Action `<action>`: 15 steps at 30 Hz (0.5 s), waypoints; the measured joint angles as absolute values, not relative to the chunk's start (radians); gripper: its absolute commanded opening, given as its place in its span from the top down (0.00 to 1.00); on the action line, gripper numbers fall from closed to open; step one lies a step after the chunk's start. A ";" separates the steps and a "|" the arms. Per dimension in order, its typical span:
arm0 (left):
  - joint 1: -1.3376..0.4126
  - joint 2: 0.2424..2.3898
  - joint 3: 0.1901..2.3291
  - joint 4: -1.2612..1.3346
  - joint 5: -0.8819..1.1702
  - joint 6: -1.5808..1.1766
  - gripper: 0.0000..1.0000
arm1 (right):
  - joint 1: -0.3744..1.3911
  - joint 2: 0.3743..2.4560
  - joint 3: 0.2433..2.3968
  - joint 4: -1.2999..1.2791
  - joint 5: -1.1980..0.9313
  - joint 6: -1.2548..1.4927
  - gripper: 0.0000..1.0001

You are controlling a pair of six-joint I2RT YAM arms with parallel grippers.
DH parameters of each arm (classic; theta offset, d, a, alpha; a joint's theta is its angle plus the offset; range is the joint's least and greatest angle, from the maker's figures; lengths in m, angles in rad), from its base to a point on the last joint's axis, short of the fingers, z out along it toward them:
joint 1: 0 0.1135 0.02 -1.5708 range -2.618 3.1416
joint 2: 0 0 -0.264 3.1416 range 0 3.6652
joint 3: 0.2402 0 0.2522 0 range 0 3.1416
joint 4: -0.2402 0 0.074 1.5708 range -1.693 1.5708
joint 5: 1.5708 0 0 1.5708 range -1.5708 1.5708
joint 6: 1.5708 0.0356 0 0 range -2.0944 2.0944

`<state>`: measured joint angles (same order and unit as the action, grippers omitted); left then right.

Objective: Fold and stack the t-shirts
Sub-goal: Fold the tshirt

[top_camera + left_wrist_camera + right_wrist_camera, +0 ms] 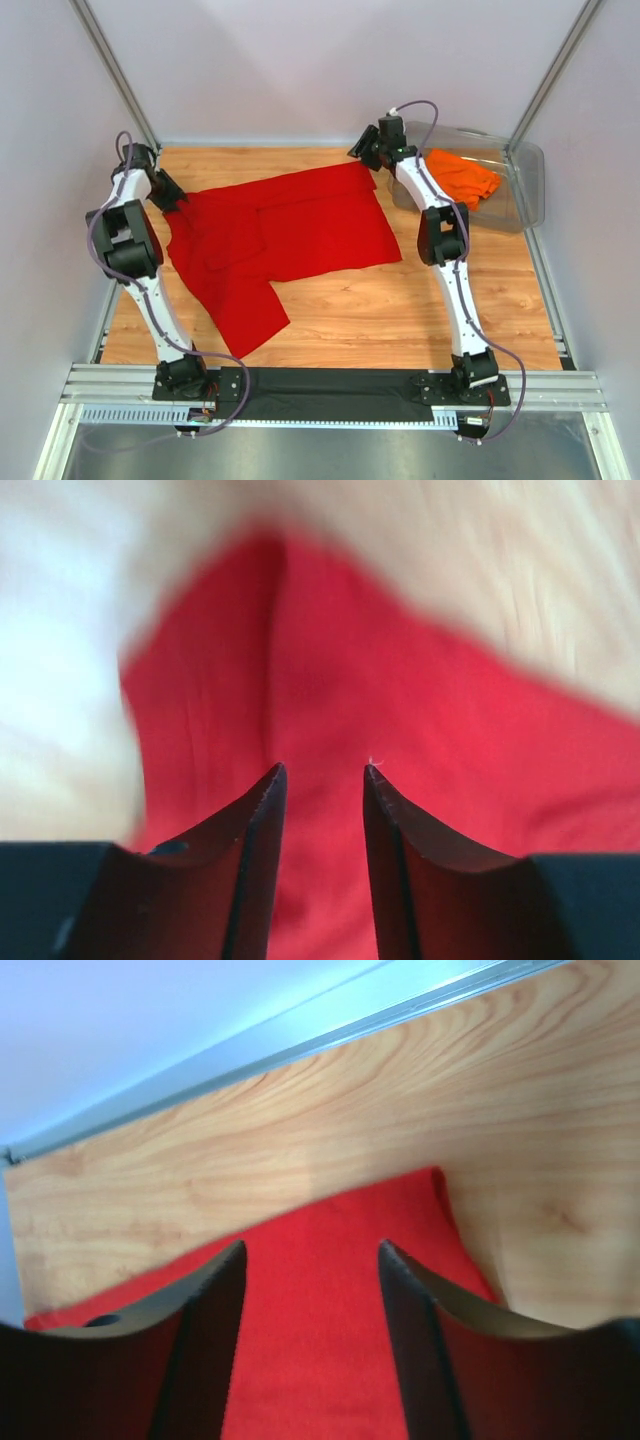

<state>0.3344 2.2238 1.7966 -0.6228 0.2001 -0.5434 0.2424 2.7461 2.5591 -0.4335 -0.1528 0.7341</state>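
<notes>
Risk first: red t-shirt [280, 240] lies spread, partly folded, on the table [420, 310]; orange t-shirt [462, 176] sits in the bin [528, 190]; left gripper [322, 770] and right gripper [312, 1248] stand parted, empty, just above the cloth; a snagged fingertip could pull the fold open.

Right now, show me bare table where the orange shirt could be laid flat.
Free: the table between the red shirt and the base rail, left of the right arm. Crowded: far right, where the bin sits.
</notes>
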 measured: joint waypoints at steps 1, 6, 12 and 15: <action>0.317 2.146 1.722 -0.630 0.179 -0.532 0.54 | 0.246 2.714 2.540 -0.451 -0.154 0.712 0.36; 0.170 1.654 1.354 -0.640 0.083 -0.510 0.51 | 0.277 2.475 2.431 -0.606 -0.146 0.606 0.24; -0.091 1.159 1.047 -0.768 -0.052 -0.580 0.52 | 0.357 2.002 2.063 -0.756 -0.098 0.540 0.25; -0.186 1.002 0.879 -0.889 -0.097 -0.690 0.52 | 0.390 1.814 1.850 -0.778 -0.098 0.537 0.25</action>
